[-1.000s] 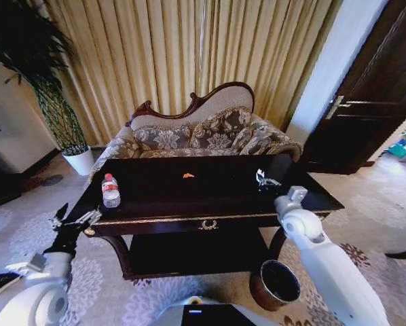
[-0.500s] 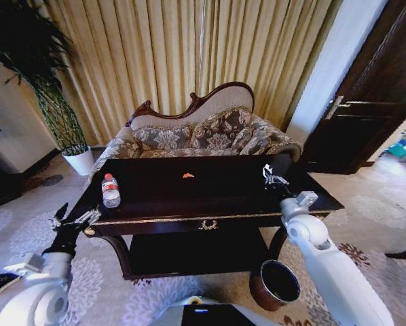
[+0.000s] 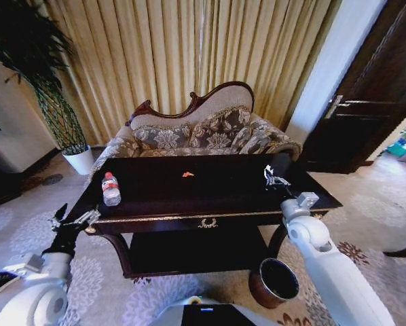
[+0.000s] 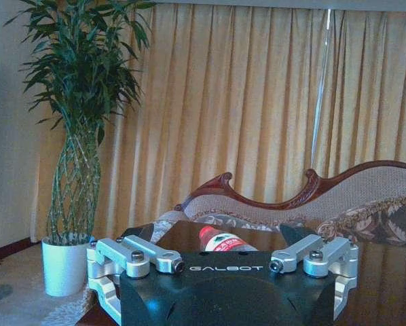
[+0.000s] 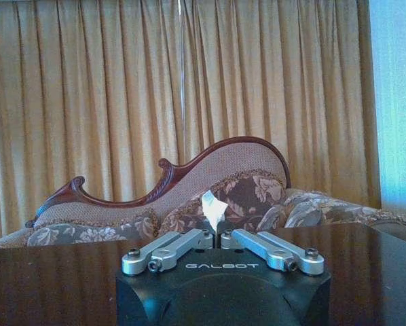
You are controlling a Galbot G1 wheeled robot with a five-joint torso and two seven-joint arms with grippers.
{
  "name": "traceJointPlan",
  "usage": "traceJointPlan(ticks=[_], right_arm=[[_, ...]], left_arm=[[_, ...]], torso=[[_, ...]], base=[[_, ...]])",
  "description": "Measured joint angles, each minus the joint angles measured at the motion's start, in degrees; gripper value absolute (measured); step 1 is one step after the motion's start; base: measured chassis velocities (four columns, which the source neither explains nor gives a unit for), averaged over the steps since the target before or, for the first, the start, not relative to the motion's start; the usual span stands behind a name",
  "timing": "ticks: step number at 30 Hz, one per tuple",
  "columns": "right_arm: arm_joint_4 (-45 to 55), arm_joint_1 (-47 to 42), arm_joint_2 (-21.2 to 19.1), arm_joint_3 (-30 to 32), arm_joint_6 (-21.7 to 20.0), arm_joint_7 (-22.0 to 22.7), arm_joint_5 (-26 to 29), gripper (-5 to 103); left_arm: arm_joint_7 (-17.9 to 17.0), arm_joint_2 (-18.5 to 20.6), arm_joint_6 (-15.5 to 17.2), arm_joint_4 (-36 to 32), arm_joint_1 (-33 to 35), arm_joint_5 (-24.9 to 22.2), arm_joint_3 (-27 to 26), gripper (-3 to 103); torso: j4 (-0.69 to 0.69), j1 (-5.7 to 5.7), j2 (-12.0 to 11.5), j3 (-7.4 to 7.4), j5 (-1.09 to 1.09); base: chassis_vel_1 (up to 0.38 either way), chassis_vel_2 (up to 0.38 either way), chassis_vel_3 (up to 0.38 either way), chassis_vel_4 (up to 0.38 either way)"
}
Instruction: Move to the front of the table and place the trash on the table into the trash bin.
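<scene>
Two grippers noted. My right gripper [image 3: 273,178] is out over the long dark-brown glossy wooden surface [image 3: 210,197] with gold edge trim, toward its right end, above the top and not resting on it. In the right wrist view my right gripper [image 5: 216,234] has its jaws drawn together on a small white crumpled paper scrap [image 5: 212,207], which sticks up from between the fingertips.

My left gripper [image 3: 72,221] hangs off the left end of the surface, near the front corner, above the height of the top. Left wrist view: jaws of the left gripper [image 4: 223,261] stand wide apart, nothing between them.

Tiny orange scrap [image 3: 187,174] lies on the surface near the middle of the top, toward the back edge, well apart from the right gripper. Clear plastic water bottle with red label and red cap [image 3: 111,190] lies on its side on the surface toward the left end, near the left gripper; through the left wrist view the bottle [image 4: 220,240] sits between the open jaws, farther off.

Small round reddish-brown bucket-shaped bin [image 3: 273,283] with a dark inside stands on the patterned carpet in front of the surface, below its right front corner and beside the right curved leg.

Carved-frame floral sofa [image 3: 199,132] sits just behind the surface. White plant pot [image 3: 79,160] stands beyond its left end.
</scene>
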Motion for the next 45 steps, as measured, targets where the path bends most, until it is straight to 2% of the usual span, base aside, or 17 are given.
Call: traceJointPlan(ticks=[45], right_arm=[[-2.3, -0.5, 0.9, 0.0, 0.4, -0.1, -0.3, 1]], left_arm=[[0.2, -0.2, 0.0, 0.2, 0.1, 0.3, 0.2, 100]], torso=[[0.00, -0.01, 0.0, 0.00, 0.00]], base=[[0.118, -0.121, -0.114, 0.118]])
